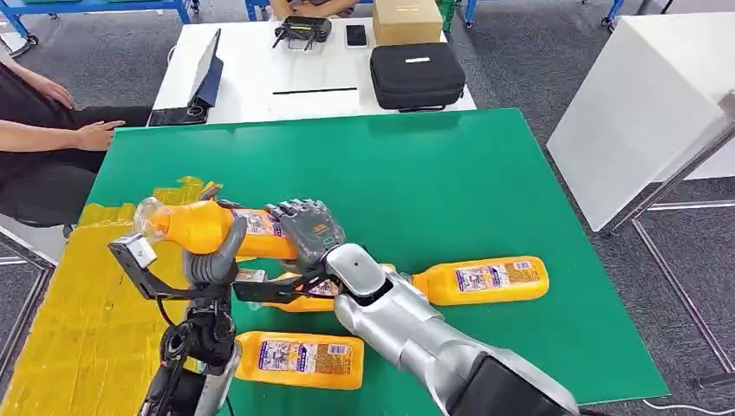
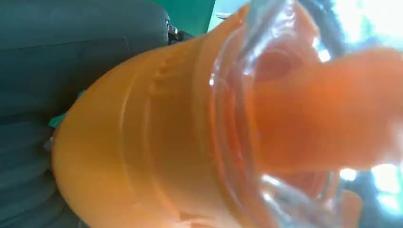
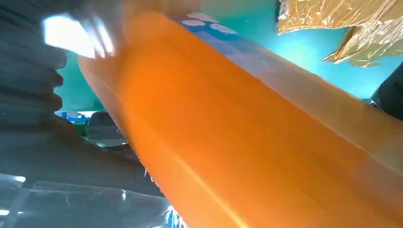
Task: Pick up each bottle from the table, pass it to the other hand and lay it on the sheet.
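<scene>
An orange bottle (image 1: 204,227) with a clear cap hangs level above the left side of the green table (image 1: 451,173), cap pointing left. My left hand (image 1: 217,256) wraps around its shoulder near the cap, and my right hand (image 1: 308,230) grips its base end. The bottle (image 2: 142,142) is close against the left hand (image 2: 71,47) in the left wrist view. Its body (image 3: 237,142) runs past the right hand (image 3: 33,95) in the right wrist view. The yellow crinkled sheet (image 1: 69,329) lies at the table's left. Three more orange bottles lie flat: one right (image 1: 481,280), one near (image 1: 299,358), one under my right arm (image 1: 295,299).
A person sits at the far left with a hand (image 1: 95,134) at the table's corner. Behind the green table stands a white table (image 1: 260,78) with a laptop, a black case (image 1: 416,75) and a cardboard box. Another white table (image 1: 641,104) is at the right.
</scene>
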Robot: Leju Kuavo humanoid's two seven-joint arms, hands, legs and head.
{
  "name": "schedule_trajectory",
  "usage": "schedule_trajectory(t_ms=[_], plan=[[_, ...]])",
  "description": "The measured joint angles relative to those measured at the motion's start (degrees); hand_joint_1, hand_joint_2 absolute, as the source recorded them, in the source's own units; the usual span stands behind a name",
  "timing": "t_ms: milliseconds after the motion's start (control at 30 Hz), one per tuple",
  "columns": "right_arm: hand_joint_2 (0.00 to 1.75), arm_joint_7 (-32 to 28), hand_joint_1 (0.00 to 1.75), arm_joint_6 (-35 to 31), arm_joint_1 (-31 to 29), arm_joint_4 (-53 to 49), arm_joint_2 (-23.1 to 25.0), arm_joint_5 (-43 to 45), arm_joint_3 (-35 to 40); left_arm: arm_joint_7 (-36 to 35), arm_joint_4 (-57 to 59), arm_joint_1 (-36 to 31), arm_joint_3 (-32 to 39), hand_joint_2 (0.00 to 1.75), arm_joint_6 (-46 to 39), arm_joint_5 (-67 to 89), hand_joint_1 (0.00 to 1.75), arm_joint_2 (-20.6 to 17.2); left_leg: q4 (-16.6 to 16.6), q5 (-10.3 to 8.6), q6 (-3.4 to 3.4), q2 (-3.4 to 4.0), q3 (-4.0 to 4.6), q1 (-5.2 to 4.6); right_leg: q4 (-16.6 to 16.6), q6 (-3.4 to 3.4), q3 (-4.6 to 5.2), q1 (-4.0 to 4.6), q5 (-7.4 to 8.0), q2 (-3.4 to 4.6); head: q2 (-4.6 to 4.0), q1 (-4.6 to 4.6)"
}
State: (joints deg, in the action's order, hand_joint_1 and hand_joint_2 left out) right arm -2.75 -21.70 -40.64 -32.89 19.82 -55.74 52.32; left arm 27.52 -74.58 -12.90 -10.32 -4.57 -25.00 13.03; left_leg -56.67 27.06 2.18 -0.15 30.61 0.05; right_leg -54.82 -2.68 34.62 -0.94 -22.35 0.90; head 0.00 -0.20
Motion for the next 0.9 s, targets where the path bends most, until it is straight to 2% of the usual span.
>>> schedule_trajectory(t_ms=[167, 200, 233, 267, 433, 600, 633, 667, 700, 833, 900], plan=[[1.75, -0.1, 1.75, 0.0, 0.3, 0.0, 0.1, -0.4, -0.7, 0.0, -0.1, 0.0, 0.1, 1.75, 0.2, 0.0, 1.75, 0.0, 0.0, 0.0, 0.0, 0.0, 0.0, 0.0, 0.0, 0.0, 0.0, 0.0, 0.0, 0.0, 0.0, 0.02], [1.75, -0.1, 1.17, 0.0, 0.3, 0.0, 0.1, -0.5, -0.9, -0.1, -0.1, 0.0, 0.1, 1.75, 0.2, 0.0, 1.75, 0.0, 0.0, 0.0, 0.0, 0.0, 0.0, 0.0, 0.0, 0.0, 0.0, 0.0, 0.0, 0.0, 0.0, 0.0], [1.75, -0.1, 0.0, 0.0, 0.3, -0.1, 0.1, -0.5, -0.9, -0.1, -0.1, 0.0, 0.2, 1.75, 0.2, 0.0, 1.75, 0.0, 0.0, 0.0, 0.0, 0.0, 0.01, 0.0, 0.0, 0.0, 0.0, 0.0, 0.0, 0.0, 0.0, 0.0], [0.0, -0.1, 0.0, 0.0, 0.3, 0.0, 0.1, -0.5, -0.9, -0.1, -0.1, 0.0, 0.2, 1.75, 0.2, 0.0, 1.75, 0.0, 0.0, 0.0, 0.0, 0.0, 0.01, 0.0, 0.0, 0.0, 0.0, 0.0, 0.0, 0.0, 0.0, 0.0], [0.0, -3.2, 0.0, 1.0, 1.5, -0.1, 0.1, 1.2, -1.5, -0.3, -0.4, -0.3, 0.5, 1.75, 0.6, 0.1, 1.75, 0.0, 0.0, 0.0, 0.0, -0.01, 0.0, 0.0, 0.0, 0.0, 0.0, 0.0, 0.0, -0.01, 0.0, 0.0], [0.0, -5.0, 0.0, 2.3, 3.5, -2.4, -2.0, 3.0, -4.3, 0.7, -2.4, -0.3, 0.9, 1.75, 0.5, 1.2, 1.75, -0.7, 0.0, 0.0, 0.0, -0.02, 0.02, 0.0, 0.0, 0.0, 0.0, -0.01, 0.0, -0.02, 0.0, 0.02], [1.75, -5.3, 0.0, 1.9, 4.1, -3.1, -2.6, 3.3, -5.4, 1.1, -3.2, -0.3, 1.0, 1.75, 0.4, 1.5, 1.75, -0.9, 0.0, 0.0, 0.0, -0.02, 0.03, 0.0, 0.0, 0.0, -0.01, -0.01, 0.0, -0.03, 0.0, 0.0], [1.75, -5.6, 0.0, 1.2, 4.8, -3.8, -3.3, 3.6, -6.5, 1.4, -3.9, -0.3, 1.1, 1.75, 0.3, 1.7, 1.75, -1.2, 0.0, 0.0, 0.0, -0.03, 0.04, 0.0, 0.0, 0.0, -0.01, -0.02, 0.0, -0.03, 0.0, 0.02], [0.0, -5.5, 0.0, 0.5, 5.4, -4.6, -4.1, 3.4, -7.8, 1.8, -4.7, -0.3, 1.4, 1.75, 0.0, 2.1, 1.75, -1.6, 0.0, 0.0, 0.0, -0.04, 0.05, 0.0, 0.0, 0.0, -0.01, -0.02, 0.0, -0.03, 0.0, 0.0], [0.0, -1.4, 0.0, -1.8, 8.0, -8.1, -7.9, -0.2, -12.8, 4.2, -8.7, -0.2, 3.5, 1.75, -2.7, 5.6, 1.75, -3.0, 0.0, 0.0, 0.0, -0.05, 0.06, 0.0, 0.0, 0.0, -0.01, -0.02, 0.0, -0.08, 0.0, 0.0], [0.0, -2.6, 0.0, -1.8, 9.6, -10.0, -9.9, 1.1, -16.5, 5.4, -11.0, 0.2, 4.7, 1.75, -5.2, 9.4, 1.75, -3.7, 0.0, 0.0, 0.0, -0.08, 0.09, 0.0, 0.0, 0.0, -0.01, -0.02, 0.0, -0.14, 0.0, 0.02]])
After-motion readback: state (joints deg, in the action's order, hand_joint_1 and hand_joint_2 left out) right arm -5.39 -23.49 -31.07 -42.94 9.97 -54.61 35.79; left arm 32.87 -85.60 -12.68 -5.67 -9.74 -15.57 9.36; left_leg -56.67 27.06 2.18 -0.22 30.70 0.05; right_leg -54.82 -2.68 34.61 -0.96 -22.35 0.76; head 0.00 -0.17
